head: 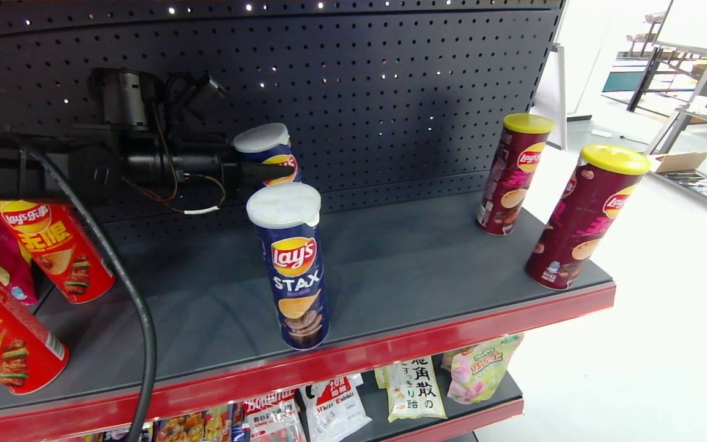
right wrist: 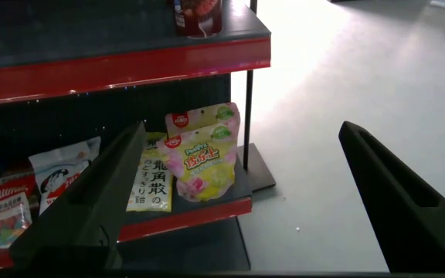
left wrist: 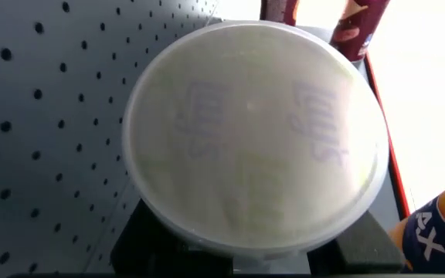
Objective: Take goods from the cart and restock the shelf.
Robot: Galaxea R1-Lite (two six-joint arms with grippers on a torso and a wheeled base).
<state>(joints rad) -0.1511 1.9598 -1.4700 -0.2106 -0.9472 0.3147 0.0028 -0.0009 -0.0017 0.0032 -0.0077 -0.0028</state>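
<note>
Shelf (head: 427,264) rear, blue chip can (head: 261,138) inside left end effector (head: 270,173) grip.

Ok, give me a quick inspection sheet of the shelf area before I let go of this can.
Surface: dark shelf board, red front edge, pegboard behind.
Job's things: held blue can at the back by the pegboard; second blue can upright at the front edge.
Clutter: maroon cans upright at the right end; red cans at the left.
Grippers: left gripper shut on the held blue can; right gripper open, empty, facing the lower shelf.
Cables: black cable hangs across the front edge.
Surroundings: snack bags below; bare floor to the right.
</note>
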